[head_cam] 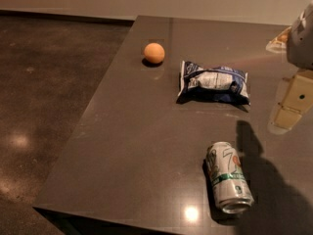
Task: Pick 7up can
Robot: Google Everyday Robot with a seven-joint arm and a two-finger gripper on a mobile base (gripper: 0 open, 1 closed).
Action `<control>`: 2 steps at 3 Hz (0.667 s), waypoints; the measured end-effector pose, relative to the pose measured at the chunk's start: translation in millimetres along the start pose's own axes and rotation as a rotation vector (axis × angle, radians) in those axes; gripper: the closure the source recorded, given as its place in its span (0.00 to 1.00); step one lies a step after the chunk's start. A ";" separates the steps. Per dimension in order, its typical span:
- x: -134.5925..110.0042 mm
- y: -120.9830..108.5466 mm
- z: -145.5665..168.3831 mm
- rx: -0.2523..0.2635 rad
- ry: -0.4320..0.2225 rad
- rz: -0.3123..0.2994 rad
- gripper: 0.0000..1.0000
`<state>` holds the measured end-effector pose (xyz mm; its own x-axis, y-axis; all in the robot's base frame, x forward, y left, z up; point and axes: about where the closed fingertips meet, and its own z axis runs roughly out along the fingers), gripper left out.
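One 7up can [229, 177], one chip bag [213, 82], one orange [154, 53], one end effector [289, 112] at the right edge.

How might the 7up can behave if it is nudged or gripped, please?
Lying on its side, the 7up can will probably roll if pushed sideways. Its shiny metal wall may slip or dent. The hand hangs apart, at right.

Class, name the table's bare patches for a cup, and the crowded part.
Bare: left half of the table, below the orange and left of the 7up can; the far edge behind the chip bag. Crowded: the right side, where the pincer hangs beside bag and can.
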<state>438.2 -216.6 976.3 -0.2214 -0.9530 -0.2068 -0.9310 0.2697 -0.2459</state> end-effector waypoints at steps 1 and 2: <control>0.0 0.0 0.0 0.000 0.000 0.000 0.00; -1.2 7.6 2.0 -0.017 -0.005 -0.058 0.00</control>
<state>432.0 -213.1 972.8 -0.1659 -0.9662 -0.1971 -0.9469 0.2119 -0.2417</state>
